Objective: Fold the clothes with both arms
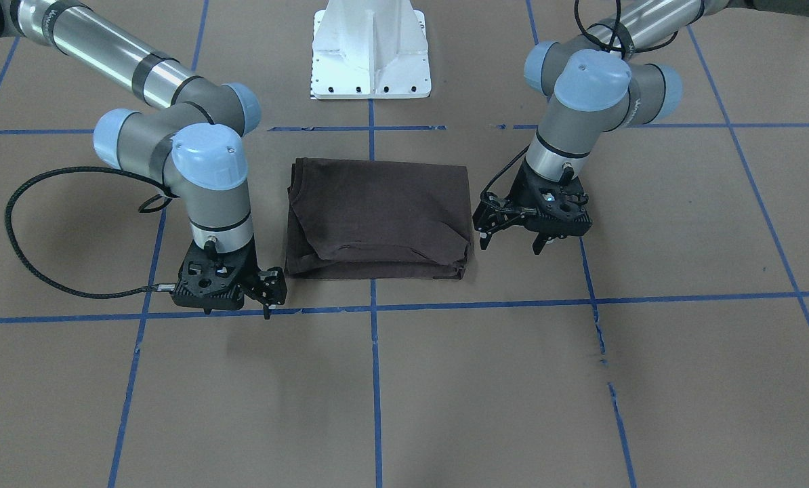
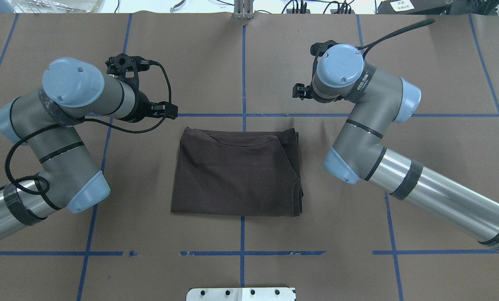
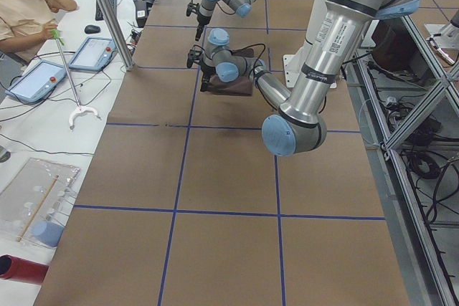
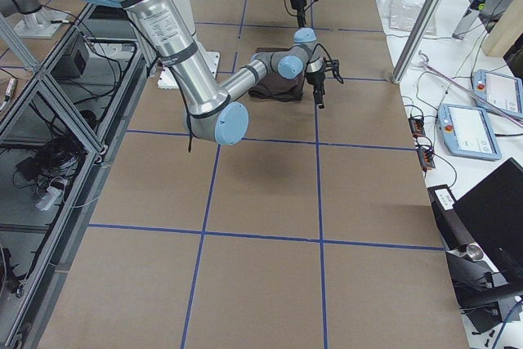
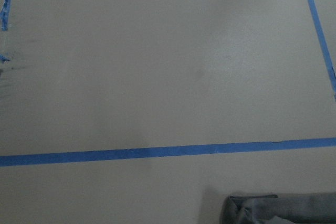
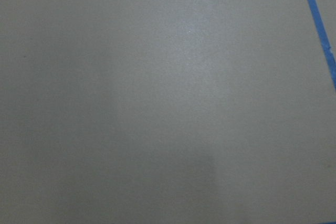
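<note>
— Dark brown folded T-shirt (image 1: 377,217)?
— Flat on brown paper-covered table (image 1: 445,393) (folded to a rectangle).
— Left black two-fingered claw (image 1: 511,240)?
— Spread wide, empty, just beside shirt.
— Right claw (image 1: 265,298)?
— Opposite side of shirt; open too.

t-shirt (image 1: 377,217) — on table (image 1: 486,379) (centre)

Soft cloth, matt paper
The dark brown cloth T-shirt (image 1: 377,217) looked matt; the brown paper-covered table (image 1: 513,379) smooth, dull.

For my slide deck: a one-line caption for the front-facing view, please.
Folded T-shirt on the table between the left gripper, open, and the right gripper, neither gripping it.
</note>
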{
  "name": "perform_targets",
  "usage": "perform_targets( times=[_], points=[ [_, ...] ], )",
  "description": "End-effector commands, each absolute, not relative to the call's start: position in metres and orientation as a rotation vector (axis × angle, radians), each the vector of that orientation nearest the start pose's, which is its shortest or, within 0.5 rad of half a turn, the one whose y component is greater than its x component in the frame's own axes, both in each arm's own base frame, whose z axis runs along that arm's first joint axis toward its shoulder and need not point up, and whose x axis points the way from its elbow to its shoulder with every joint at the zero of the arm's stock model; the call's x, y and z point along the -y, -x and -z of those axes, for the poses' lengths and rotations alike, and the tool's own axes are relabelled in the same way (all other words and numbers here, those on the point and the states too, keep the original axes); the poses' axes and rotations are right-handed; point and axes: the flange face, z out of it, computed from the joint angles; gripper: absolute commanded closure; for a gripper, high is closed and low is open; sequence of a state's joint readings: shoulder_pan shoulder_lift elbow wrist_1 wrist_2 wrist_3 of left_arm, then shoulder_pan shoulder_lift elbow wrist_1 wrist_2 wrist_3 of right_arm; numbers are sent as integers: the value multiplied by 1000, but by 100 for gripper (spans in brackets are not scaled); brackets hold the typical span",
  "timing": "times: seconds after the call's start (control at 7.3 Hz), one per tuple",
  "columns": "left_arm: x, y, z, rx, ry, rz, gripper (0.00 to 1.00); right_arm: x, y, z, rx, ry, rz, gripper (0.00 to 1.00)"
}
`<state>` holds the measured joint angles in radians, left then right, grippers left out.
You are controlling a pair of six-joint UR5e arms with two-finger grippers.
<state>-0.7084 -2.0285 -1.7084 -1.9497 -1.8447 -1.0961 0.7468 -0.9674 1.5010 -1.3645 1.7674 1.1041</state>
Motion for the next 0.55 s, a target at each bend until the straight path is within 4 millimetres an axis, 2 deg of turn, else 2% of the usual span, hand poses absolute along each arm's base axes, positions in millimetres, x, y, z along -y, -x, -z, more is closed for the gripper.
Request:
perform_targets(
  times=[0.0,0.14,0.27,0.41],
  points=[
    [484,-395,-311,-936,-338,43,0,558,317,-370,782,-234,-12,0],
    [474,-345,-337,-883,-398,-47,0,558,239,-414,779,-222,31,0],
    [466,-293,-363,-836,-428,-113,0,556,176,-453,769,-233,104,0],
    [458,-251,-392,-783,-440,-158,0,550,119,-484,755,-230,129,0]
  ],
)
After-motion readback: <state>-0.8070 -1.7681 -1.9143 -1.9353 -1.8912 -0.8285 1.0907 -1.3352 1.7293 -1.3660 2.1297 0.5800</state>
